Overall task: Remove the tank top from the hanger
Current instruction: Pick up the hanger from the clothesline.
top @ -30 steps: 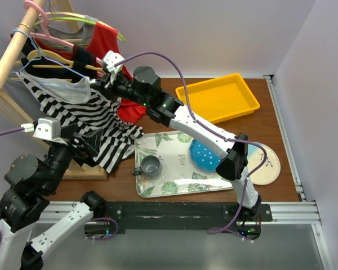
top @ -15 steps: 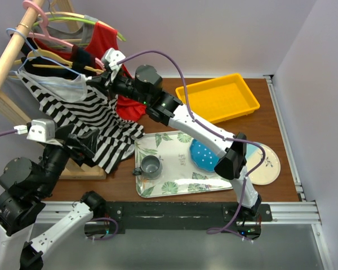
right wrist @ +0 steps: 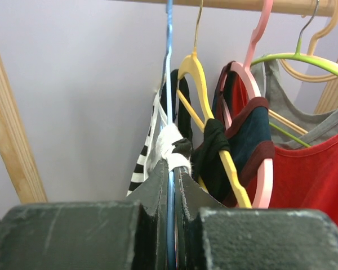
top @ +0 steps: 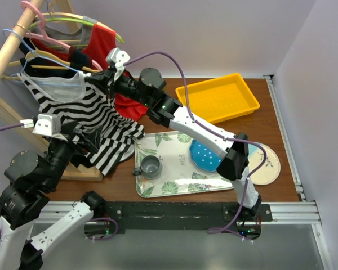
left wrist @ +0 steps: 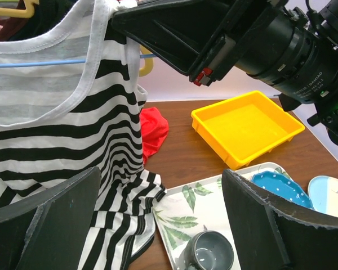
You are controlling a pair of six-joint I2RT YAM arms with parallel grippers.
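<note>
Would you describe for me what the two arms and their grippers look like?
The left arm and right arm have white links between round black joints, the right with a small green light. Thin purple cables run to white camera boxes on the wrists. The fingers are broad, matte black wedges.

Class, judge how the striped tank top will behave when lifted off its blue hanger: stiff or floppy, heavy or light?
Probably floppy: the striped tank top drapes in folds, its hem crumpled. Likely light, since the thin blue hanger carries it. The strap, bunched beside the right end effector, may snag.
</note>
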